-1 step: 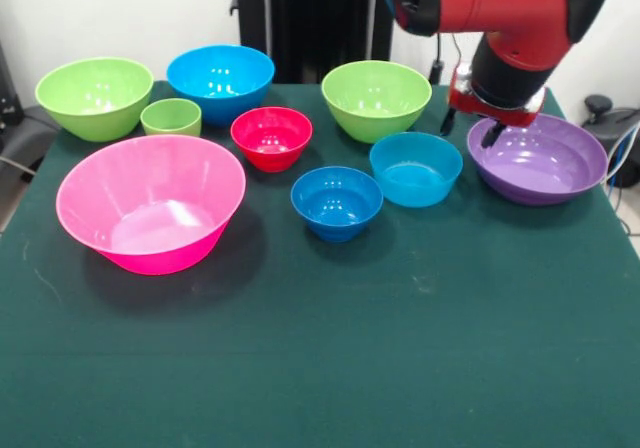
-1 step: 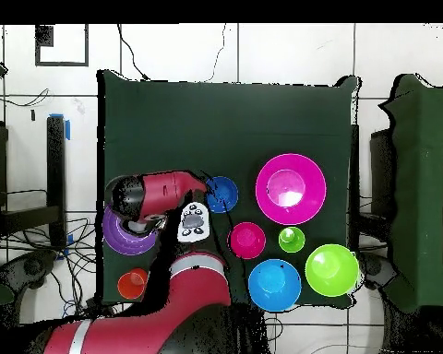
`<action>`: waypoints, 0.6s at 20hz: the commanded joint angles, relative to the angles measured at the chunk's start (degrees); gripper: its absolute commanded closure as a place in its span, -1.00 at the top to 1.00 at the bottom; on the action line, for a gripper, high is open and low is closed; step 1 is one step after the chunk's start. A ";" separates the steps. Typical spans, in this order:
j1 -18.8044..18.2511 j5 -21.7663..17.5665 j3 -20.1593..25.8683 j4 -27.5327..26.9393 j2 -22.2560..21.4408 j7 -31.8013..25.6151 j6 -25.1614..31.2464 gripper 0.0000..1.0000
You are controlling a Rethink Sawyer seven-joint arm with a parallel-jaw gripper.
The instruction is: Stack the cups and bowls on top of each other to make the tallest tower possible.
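My gripper [image 1: 468, 128] hangs open and empty over the far left rim of the wide purple bowl [image 1: 537, 158] at the table's right. Left of that bowl sit the teal bowl [image 1: 415, 168] and the small blue bowl [image 1: 336, 202]. The huge pink bowl [image 1: 150, 201] stands front left. Behind it are a lime-green bowl [image 1: 95, 96], the short lime-green cup [image 1: 171, 117], the large blue bowl [image 1: 220, 80], the small red bowl [image 1: 271, 136] and a second lime-green bowl [image 1: 376, 98]. All stand apart, none stacked. Overhead, the orange cup [image 2: 133, 283] stands just below the purple bowl [image 2: 124, 235]; my arm hides the teal bowl.
The dark green cloth [image 1: 400, 348] covers the table, and its whole front half is bare. My red arm [image 2: 165, 192] reaches across the purple bowl's side in the overhead view. Cables lie on the floor beyond the table's edges.
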 commanded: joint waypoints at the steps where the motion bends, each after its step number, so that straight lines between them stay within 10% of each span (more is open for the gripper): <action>1: 2.83 3.89 0.64 6.50 -0.11 14.31 -8.41 1.00; 12: 5.96 7.97 -0.84 5.89 3.00 14.68 -12.43 1.00</action>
